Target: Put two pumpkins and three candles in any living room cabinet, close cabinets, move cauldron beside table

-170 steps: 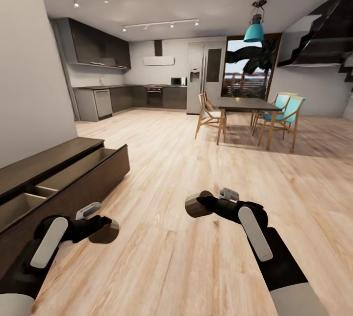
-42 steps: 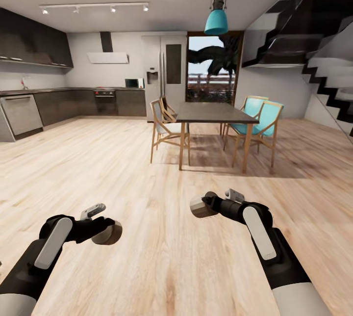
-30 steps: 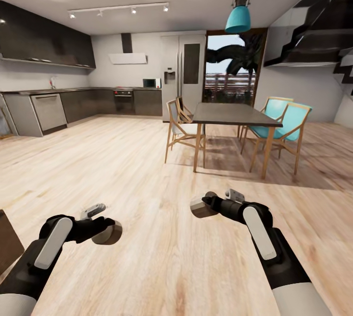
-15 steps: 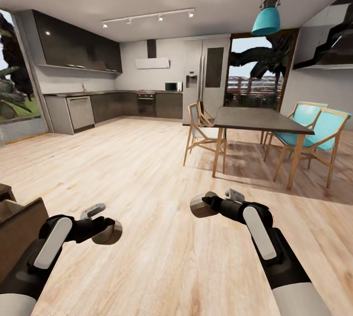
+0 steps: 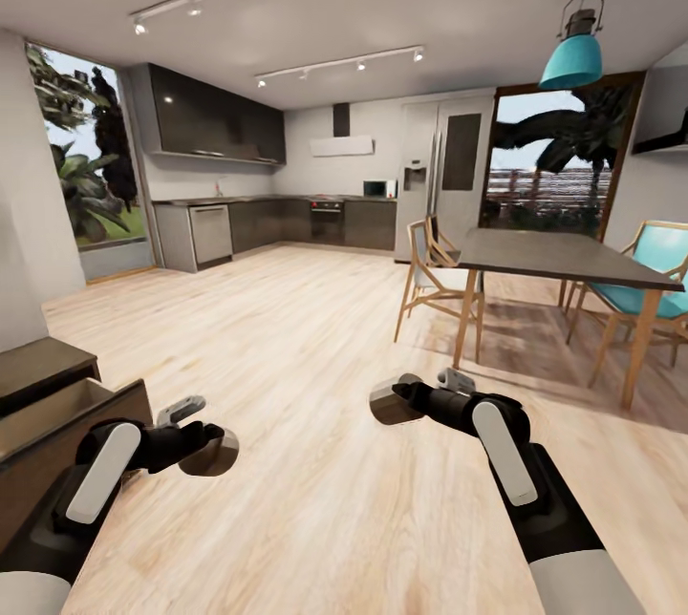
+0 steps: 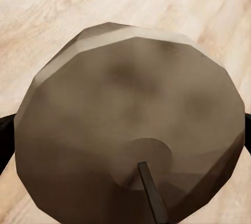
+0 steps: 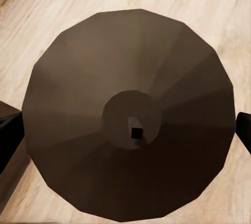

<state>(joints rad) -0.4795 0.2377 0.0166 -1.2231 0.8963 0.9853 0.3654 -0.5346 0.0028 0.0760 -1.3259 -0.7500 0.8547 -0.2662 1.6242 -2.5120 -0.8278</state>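
At nine o'clock, low in the head view: a long dark-brown wooden cabinet with one drawer pulled open on a pale interior — contents not visible, so nothing yet confirmed as stowed, and at least this front left to close. Just right of it, at seven o'clock: left gripper pinching a stubby beige-grey candle, the same candle with its dark wick close up in the left wrist view, black finger edges flanking it. At five o'clock: right gripper likewise clamped on a second short beige-grey candle, seen end-on with its small wick in the right wrist view. Judged progress: two of three candles in hand and near the cabinet, not yet placed; third candle, both pumpkins, cauldron move and closing all apparently remaining. Farther right, at two o'clock: dark dining table with teal chairs — not the task's table. No brand, label or legible writing anywhere.
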